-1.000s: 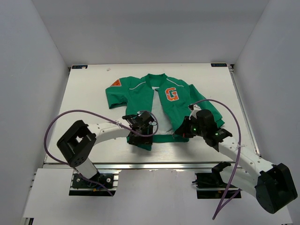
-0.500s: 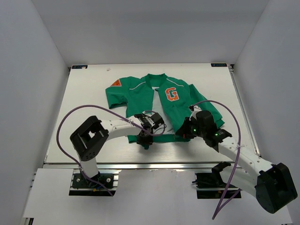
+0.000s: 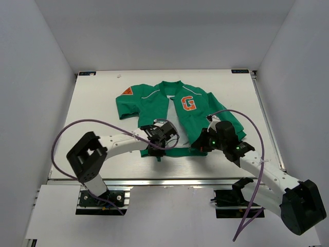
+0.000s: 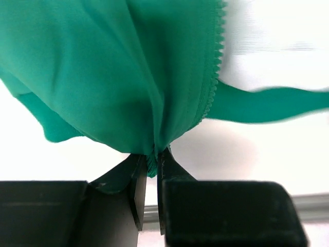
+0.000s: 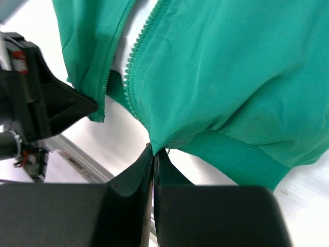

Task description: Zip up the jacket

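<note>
- Nearest the arm bases, below and left of the G patch [image 3: 189, 103], the left gripper [image 4: 150, 165] has its jaws pinched almost together on a bunched fold of the jacket [image 3: 151, 103], at the bottom of the plain front panel.
- Below and slightly right of the G patch, the right gripper [image 5: 154, 153] is clamped tight on the bottom corner of the patch-bearing panel, where the ribbed hem [image 5: 231, 154] meets the zipper edge.
- Beyond both grippers the jacket lies flat on the table [image 3: 92, 103] with its front open. Pale lining shows in a wedge just left of the G patch, and the collar lies farther off.
- The cloth looks thin, light and limp, gathering into pleats at each pinch, so it will likely sag and twist unless kept taut. The firmer zipper tape at the hem seems the best hold for bringing the two bottom ends together.
- Only the wrist views show the zipper teeth [image 4: 213, 77] and the cloth caught between the fingers; the slider cannot be made out in any view.
- Only the top view shows the sleeves and the orange triangle patch [image 3: 126, 92] well left of the G patch.
</note>
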Robot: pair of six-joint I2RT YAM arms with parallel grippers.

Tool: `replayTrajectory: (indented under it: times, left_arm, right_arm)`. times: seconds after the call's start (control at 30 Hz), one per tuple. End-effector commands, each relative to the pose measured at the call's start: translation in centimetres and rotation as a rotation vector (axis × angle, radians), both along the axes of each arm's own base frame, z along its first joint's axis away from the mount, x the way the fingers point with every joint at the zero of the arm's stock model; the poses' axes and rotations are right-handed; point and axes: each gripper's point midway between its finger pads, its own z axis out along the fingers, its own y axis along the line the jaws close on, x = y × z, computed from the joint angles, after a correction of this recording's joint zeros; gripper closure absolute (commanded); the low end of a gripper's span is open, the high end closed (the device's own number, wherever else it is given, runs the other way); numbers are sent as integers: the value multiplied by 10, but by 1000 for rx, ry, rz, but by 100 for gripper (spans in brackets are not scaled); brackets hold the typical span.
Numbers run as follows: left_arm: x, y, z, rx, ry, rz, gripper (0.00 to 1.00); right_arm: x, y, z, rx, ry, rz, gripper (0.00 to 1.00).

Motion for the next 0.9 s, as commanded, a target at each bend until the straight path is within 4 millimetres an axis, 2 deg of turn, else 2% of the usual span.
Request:
replayTrajectory:
  times: [0.0, 0.13, 0.23, 0.27, 0.3, 0.33, 0.4, 0.43, 0.47, 0.63, 0.87]
  left_arm:
    - [13, -17, 44, -153, -128, -23, 100]
    - [22, -24, 95, -322, -276, -33, 100]
    - [27, -30, 118, -416, -369, -75, 100]
    - [30, -35, 140, -492, -431, -82, 100]
    - [30, -36, 148, -522, -460, -95, 100]
    - [28, -33, 143, -526, -480, -121, 100]
    - [30, -38, 171, -632, -578, -150, 100]
    - [30, -36, 169, -636, -597, -162, 100]
    - [32, -37, 185, -681, -649, -165, 100]
    - [37, -42, 200, -711, -713, -190, 100]
    - [37, -57, 217, -774, -777, -282, 100]
  right_arm:
    - [2, 12, 23, 86, -81, 55, 100]
    - [5, 17, 36, 124, -111, 66, 100]
    - [3, 24, 44, 184, -134, 95, 100]
    - [5, 28, 56, 221, -180, 111, 100]
    - [5, 30, 60, 241, -193, 120, 100]
    - [2, 33, 66, 266, -206, 143, 100]
    - [3, 37, 79, 306, -253, 164, 100]
    - [0, 39, 84, 326, -262, 186, 100]
    - [-1, 40, 89, 340, -276, 198, 100]
    - [-10, 47, 104, 415, -284, 285, 100]
    - [-18, 54, 110, 520, -230, 397, 100]
